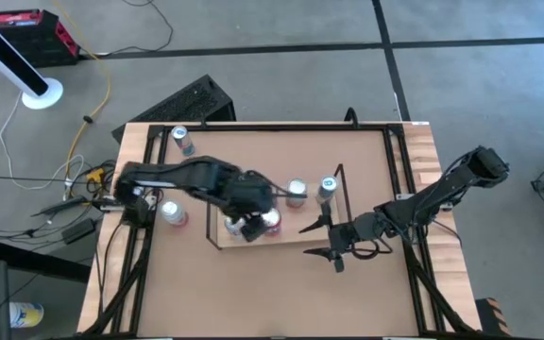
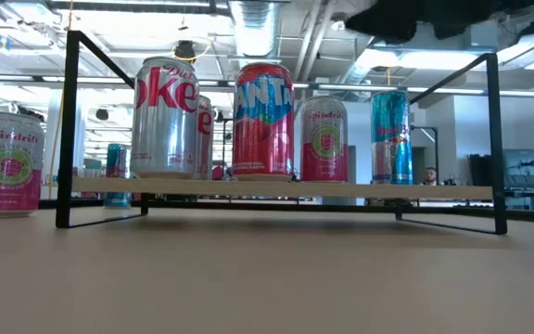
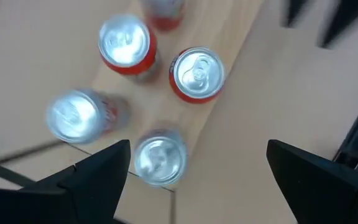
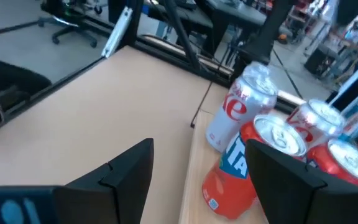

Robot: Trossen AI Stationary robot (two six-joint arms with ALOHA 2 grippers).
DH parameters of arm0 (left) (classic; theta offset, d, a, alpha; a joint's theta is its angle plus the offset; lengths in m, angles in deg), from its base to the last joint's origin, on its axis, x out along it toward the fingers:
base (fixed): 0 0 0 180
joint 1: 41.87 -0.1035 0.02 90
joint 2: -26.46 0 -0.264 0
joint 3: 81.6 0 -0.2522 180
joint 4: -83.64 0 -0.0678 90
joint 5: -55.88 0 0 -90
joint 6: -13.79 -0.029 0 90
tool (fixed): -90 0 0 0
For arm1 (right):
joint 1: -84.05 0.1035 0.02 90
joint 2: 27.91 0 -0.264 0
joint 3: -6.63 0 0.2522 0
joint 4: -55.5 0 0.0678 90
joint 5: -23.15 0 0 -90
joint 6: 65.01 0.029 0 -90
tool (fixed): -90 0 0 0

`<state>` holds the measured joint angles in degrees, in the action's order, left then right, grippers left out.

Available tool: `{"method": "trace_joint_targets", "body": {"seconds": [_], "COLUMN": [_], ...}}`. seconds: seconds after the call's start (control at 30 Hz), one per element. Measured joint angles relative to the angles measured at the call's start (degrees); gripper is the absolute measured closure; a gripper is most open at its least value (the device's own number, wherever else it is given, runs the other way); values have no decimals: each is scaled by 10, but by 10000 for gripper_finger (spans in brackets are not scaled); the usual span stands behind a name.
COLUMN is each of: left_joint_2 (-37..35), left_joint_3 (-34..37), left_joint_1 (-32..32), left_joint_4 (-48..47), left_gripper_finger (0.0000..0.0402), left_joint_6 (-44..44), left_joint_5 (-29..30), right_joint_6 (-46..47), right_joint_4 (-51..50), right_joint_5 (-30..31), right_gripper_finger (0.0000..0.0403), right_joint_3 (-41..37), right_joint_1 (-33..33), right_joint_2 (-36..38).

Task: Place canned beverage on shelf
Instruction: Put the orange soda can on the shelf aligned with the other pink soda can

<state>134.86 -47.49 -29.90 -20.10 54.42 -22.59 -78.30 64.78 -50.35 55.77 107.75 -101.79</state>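
The light-wood shelf with black wire uprights stands mid-table and carries several cans: a Diet Coke, a red Fanta, a pink Spindrift and a blue can. My left gripper hangs wide open above the shelf's left end, looking down on several can tops, and touches none. My right gripper is open and empty well above the table top, to the right of the shelf, facing the Fanta can.
A pink Spindrift can stands on the table left of the shelf. Another can stands near the far left corner. Black rails edge the tabletop. Bare tabletop lies between the shelf and the near edge.
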Motion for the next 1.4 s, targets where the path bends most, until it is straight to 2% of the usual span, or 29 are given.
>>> {"method": "trace_joint_targets", "body": {"seconds": [0.13, 0.23, 0.3, 0.37, 0.47, 0.53, 0.6, 0.73, 0.87, 0.97, 1.17, 1.4], "left_joint_2": [-41, -60, -67, -68, -61, -60, -66, -95, -143, -194, -312, -431], "left_joint_3": [0, 0, 0, 0, 0, 1, 1, 1, 16, 75, 272, 469], "left_joint_1": [51, 88, 105, 120, 129, 127, 121, 119, 128, 139, 161, 159], "left_joint_4": [-1, 0, -1, 0, 2, 0, 0, 0, 0, 0, 21, 138], "left_gripper_finger": [40, 40, 40, 40, 40, 40, 40, 40, 40, 40, 40, 40], "left_joint_6": [-89, -147, -181, -194, -208, -225, -238, -242, -216, -179, -89, -76], "left_joint_5": [59, 99, 117, 162, 214, 228, 237, 271, 295, 328, 400, 397], "right_joint_6": [25, 45, 47, 47, 48, 62, 91, 133, 144, 145, 148, 149], "right_joint_4": [39, 40, 38, 25, -37, -72, -81, -81, -99, -100, -90, -92], "right_joint_5": [1, 2, 3, 3, 18, 33, 52, 105, 106, 106, 109, 109], "right_gripper_finger": [145, 182, 219, 262, 333, 376, 387, 372, 382, 388, 380, 386], "right_joint_3": [2, 23, 38, 60, 90, 104, 109, 109, 109, 108, 109, 113], "right_joint_1": [-16, -25, -26, -25, -24, -23, -22, -16, -17, -17, -31, -59], "right_joint_2": [-40, -76, -90, -106, -118, -118, -117, -118, -117, -118, -127, -158]}}
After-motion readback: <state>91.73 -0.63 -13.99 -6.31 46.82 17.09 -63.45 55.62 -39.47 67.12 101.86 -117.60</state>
